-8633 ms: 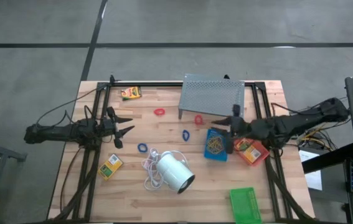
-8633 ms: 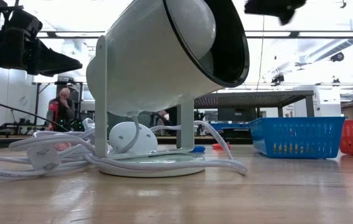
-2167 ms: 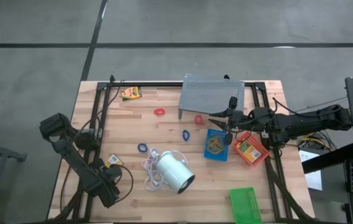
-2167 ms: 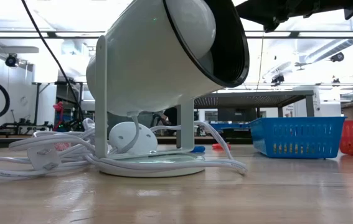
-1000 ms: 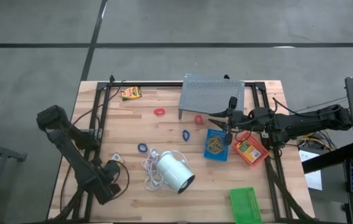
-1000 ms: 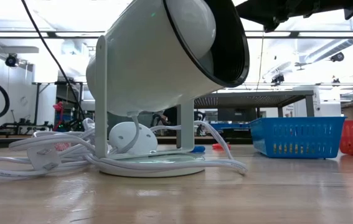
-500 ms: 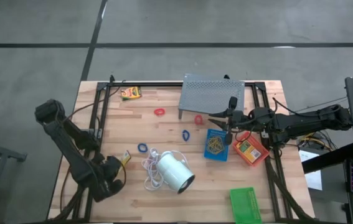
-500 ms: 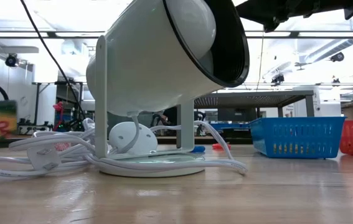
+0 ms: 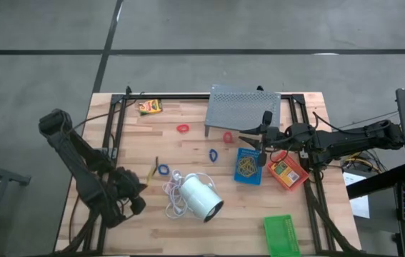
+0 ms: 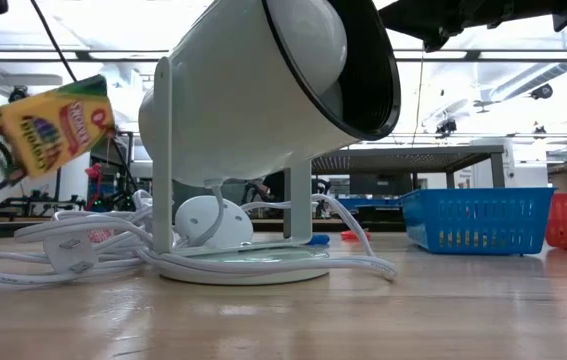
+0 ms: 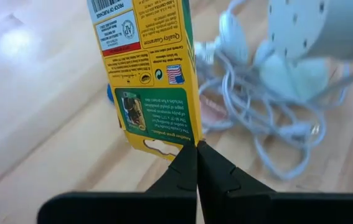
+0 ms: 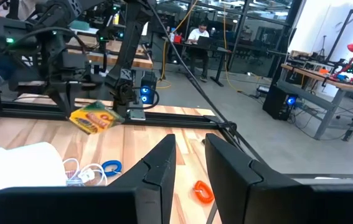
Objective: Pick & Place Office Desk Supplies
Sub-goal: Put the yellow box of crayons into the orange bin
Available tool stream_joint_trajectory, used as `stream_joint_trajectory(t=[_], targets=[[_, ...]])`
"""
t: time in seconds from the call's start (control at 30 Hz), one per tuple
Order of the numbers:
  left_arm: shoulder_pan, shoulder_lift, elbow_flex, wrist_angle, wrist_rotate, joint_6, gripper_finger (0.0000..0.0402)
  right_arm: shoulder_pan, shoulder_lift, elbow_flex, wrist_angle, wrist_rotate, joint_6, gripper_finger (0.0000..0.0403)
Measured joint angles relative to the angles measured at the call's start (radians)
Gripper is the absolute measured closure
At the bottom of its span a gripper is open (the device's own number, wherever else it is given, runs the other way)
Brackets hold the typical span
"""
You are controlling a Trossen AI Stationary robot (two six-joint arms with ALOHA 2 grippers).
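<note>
The jaws of the left gripper (image 11: pixel 196 163) are pressed together on the lower edge of a yellow-orange printed box (image 11: pixel 153 68); the box stands upright above the fingertips, clear of the desk (image 9: pixel 152 228); directly beyond the jaws lie the white cord (image 11: pixel 260 118) and the base of the white cylinder (image 11: pixel 322 28), which block the way forward; a blue loop (image 9: pixel 163 170) lies just past the held box.

The jaws of the right gripper (image 12: pixel 188 163) stand slightly spread, with a gap between the fingers and nothing in it; they hang above the blue tray (image 9: pixel 247 166); the red tray (image 9: pixel 288 172) sits to their side, close to the blue tray; the grey perforated stand (image 9: pixel 243 109) rises just beside them.

Change since half a second ago: the left gripper has lifted the box higher and carried it toward the blue loop; in the low view the box (image 10: pixel 55 125) now hangs tilted in the air, where before it showed only at the edge near the desk surface; eight seconds ago this box lay flat on the desk; the right gripper has not moved.

Count: printed boxes, three (one held, one (image 9: pixel 149 107) at the far edge of the desk, one in the red tray); blue loops, two (second (image 9: pixel 213 154)); red loops, two ( (image 9: pixel 183 128), (image 9: pixel 228 136)); trays, three (blue, red, green (image 9: pixel 282 236)); tan rubber bands (image 9: pixel 246 168), a cluster in the blue tray, number not discernible.
</note>
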Motion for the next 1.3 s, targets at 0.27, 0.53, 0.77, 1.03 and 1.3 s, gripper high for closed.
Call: stream_joint_trajectory(t=[0.27, 0.53, 0.77, 1.03, 1.3], targets=[[0.077, -0.037, -0.004, 0.059, -0.136, 0.127, 0.0401, 0.0, 0.0, 0.0, 0.0, 0.0, 0.0, 0.0332], [0.187, -0.041, -0.003, 0.157, -0.221, 0.328, 0.0401, 0.0, 0.0, 0.0, 0.0, 0.0, 0.0, 0.033], [0.287, -0.041, -0.003, 0.22, -0.25, 0.46, 0.0401, 0.0, 0.0, 0.0, 0.0, 0.0, 0.0, 0.0321], [0.43, -0.041, -0.003, 0.46, -0.145, 0.9, 0.0401, 0.0, 0.0, 0.0, 0.0, 0.0, 0.0, 0.0321], [0.676, -0.051, -0.004, 0.681, 0.308, 1.403, 0.0401, 0.0, 0.0, 0.0, 0.0, 0.0, 0.0, 0.0334]])
